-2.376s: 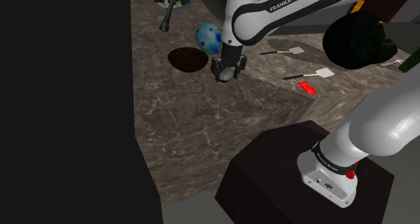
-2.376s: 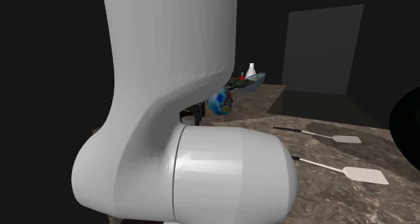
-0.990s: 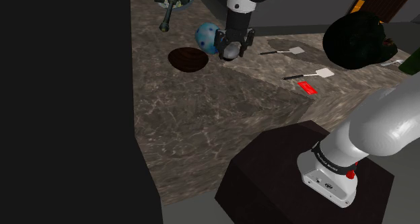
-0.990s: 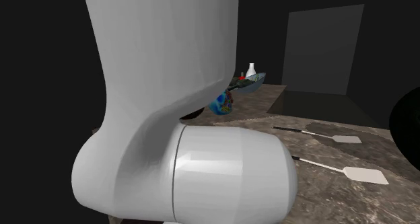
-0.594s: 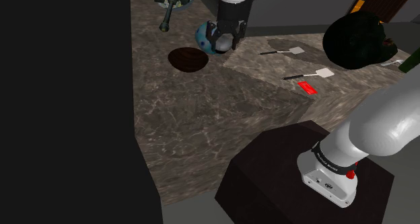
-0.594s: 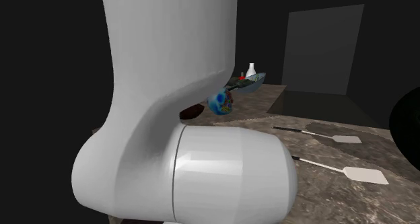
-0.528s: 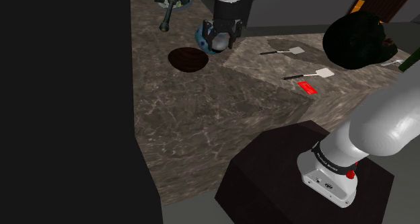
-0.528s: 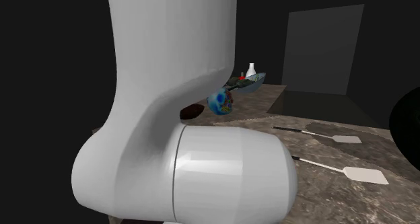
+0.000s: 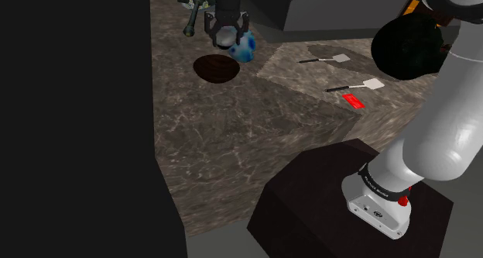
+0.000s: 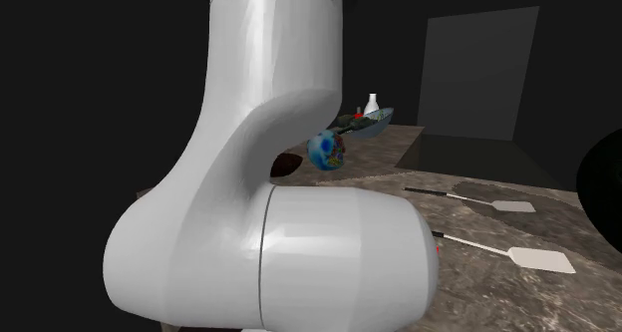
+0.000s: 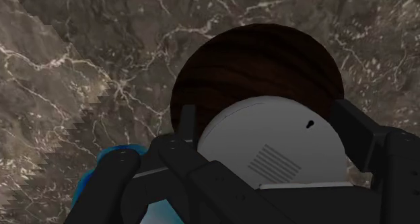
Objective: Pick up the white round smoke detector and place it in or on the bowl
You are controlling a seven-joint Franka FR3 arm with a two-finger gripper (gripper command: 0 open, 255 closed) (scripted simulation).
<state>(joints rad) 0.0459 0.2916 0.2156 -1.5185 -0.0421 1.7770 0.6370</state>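
1. The pincer (image 9: 224, 33) is closed on the smoke detector (image 9: 225, 39). In the wrist view the pale round disc, with its small vent grille, sits clasped between the 2 black fingers (image 11: 188, 125).
2. Over the last 2.4 s the pincer has risen from low over the desk (image 9: 232, 140), where it hung at the bowl's right in the shoulder view. It has swung toward the far left, crossing in front of the blue speckled ball (image 9: 244, 50).
3. The wrist view now has the dark brown bowl (image 11: 256, 61) straight beyond the disc, its rim arching around the disc's far edge. The detector therefore hangs over the bowl and clear of it.
4. By my judgement the carrying is all but done. What remains is a straight descent and then letting the fingers part, so that the disc settles in or on the bowl.
5. The ball lies just beside the bowl and near 1 finger, so a slanted descent could knock it. A release from this height could also let the disc bounce off the rim onto the desk.
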